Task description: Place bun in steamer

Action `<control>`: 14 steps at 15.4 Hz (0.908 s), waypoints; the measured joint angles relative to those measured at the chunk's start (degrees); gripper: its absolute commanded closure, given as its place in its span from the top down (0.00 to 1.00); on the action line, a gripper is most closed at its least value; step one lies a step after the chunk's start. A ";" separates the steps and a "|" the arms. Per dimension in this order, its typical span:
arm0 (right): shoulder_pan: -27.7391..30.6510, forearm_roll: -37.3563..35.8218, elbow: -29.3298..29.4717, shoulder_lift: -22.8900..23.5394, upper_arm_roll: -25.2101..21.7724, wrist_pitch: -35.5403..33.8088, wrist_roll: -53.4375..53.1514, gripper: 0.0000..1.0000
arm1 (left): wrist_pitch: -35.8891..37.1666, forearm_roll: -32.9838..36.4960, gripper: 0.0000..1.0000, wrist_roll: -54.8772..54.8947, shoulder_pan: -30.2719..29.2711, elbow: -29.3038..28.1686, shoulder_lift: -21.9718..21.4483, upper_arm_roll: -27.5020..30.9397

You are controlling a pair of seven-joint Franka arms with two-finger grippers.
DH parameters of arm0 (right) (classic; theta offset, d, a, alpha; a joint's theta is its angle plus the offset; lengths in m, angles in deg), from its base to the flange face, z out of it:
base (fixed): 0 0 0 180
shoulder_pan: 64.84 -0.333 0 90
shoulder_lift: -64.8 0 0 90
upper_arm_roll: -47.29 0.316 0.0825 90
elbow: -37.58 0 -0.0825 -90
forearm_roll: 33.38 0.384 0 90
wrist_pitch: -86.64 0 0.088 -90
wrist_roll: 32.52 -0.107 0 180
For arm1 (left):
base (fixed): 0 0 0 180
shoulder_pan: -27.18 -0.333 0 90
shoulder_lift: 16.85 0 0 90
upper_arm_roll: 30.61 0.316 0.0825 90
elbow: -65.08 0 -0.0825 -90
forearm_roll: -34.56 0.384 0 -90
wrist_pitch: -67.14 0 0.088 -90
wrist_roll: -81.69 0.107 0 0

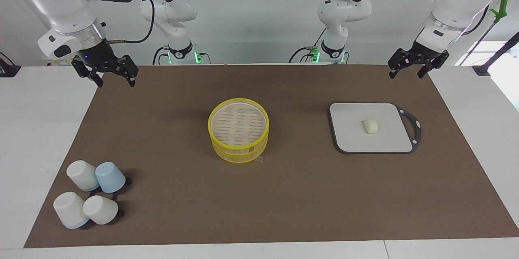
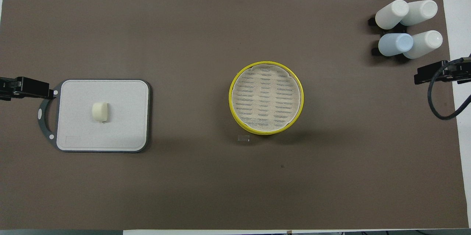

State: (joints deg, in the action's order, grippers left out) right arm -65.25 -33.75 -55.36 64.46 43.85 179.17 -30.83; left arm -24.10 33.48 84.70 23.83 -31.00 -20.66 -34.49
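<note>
The bun point(image 1: 370, 125) is a small cream-white lump lying in the middle of a white cutting board point(image 1: 352, 137), toward the left arm's end of the table; it also shows in the overhead view point(image 2: 99, 111). The steamer point(image 1: 239, 148), a bamboo basket with yellow rims and a woven lid on top, stands in the middle of the brown mat and holds nothing; the overhead view shows its rim point(image 2: 230, 99). My left gripper point(image 1: 406, 74) hangs open and empty over the mat's edge near its base. My right gripper point(image 1: 114, 80) hangs open and empty at the other end.
The cutting board point(image 2: 125, 117) has a dark handle loop on its outer side. Several upturned cups point(image 1: 93, 194), white and pale blue, stand in a cluster at the right arm's end, farther from the robots. A small clear scrap point(image 2: 243, 138) lies beside the steamer.
</note>
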 measured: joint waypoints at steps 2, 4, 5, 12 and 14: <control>0.00 0.00 0.00 0.00 0.00 0.00 0.00 1.00 | -0.03 0.00 1.00 0.00 0.00 0.00 0.00 0.00; 0.00 0.00 0.00 0.00 0.00 0.00 0.00 1.00 | -0.04 0.00 1.00 0.00 0.00 0.00 0.00 0.00; 0.01 0.00 -0.01 0.00 -0.01 0.00 0.00 1.00 | -0.04 0.00 1.00 0.00 0.00 0.00 0.00 0.00; 0.08 0.65 0.27 0.29 0.83 -1.03 3.81 1.00 | -0.05 0.00 1.00 0.00 0.00 0.00 0.00 0.04; -0.52 1.06 3.42 2.27 5.28 -1.88 0.42 1.00 | -0.06 0.00 1.00 0.00 0.00 0.00 0.00 0.04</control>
State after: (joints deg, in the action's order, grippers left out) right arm -65.77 -32.69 -51.95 66.73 49.13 177.29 -30.41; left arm -24.16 33.48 84.70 23.83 -31.00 -20.66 -34.45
